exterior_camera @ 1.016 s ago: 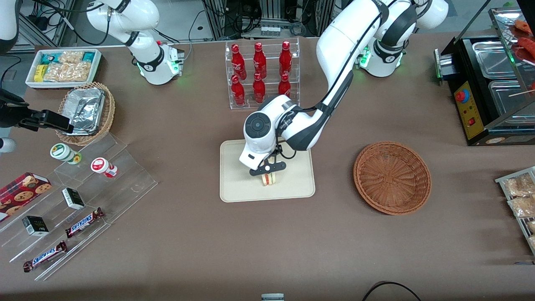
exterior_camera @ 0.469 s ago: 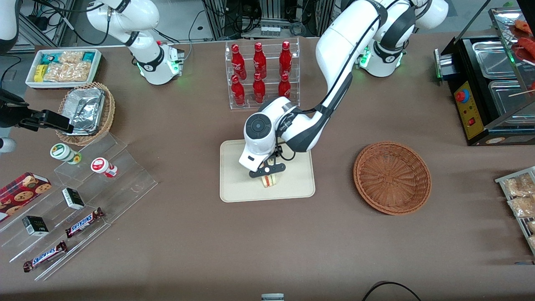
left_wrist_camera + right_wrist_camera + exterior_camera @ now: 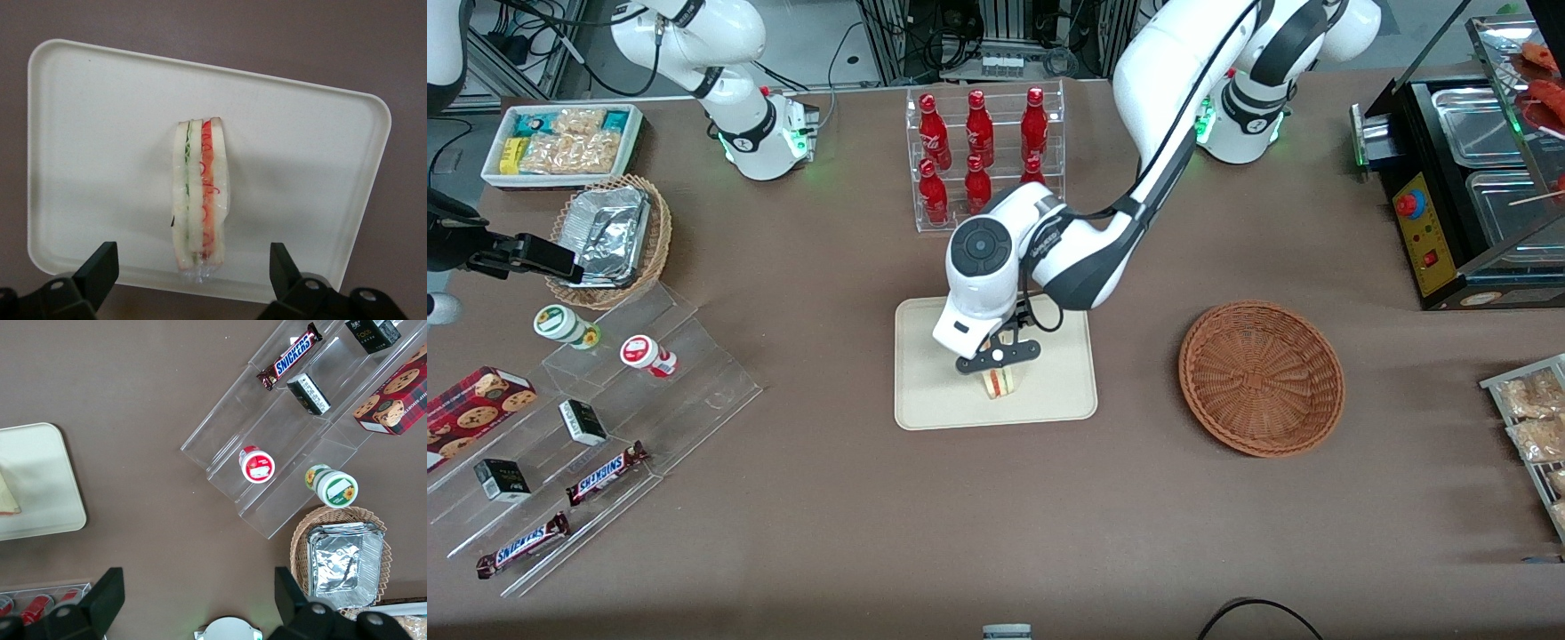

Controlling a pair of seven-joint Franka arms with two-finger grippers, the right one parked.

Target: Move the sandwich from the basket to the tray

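Sandwich [image 3: 199, 200] resting on tray [image 3: 100, 133], gripper [image 3: 193, 267] hovering just above, fingers spread wide, holding nothing

Sandwich [image 3: 1000, 382] on tray [image 3: 925, 391], gripper [image 3: 997, 356] w/ fingers apart above, basket [image 3: 1261, 377] beside tray

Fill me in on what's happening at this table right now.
The left arm's hand hangs open just above the sandwich, not touching it. The sandwich stands on edge on the cream tray, so the drop-off looks done. The brown basket toward the working arm's end sits empty.
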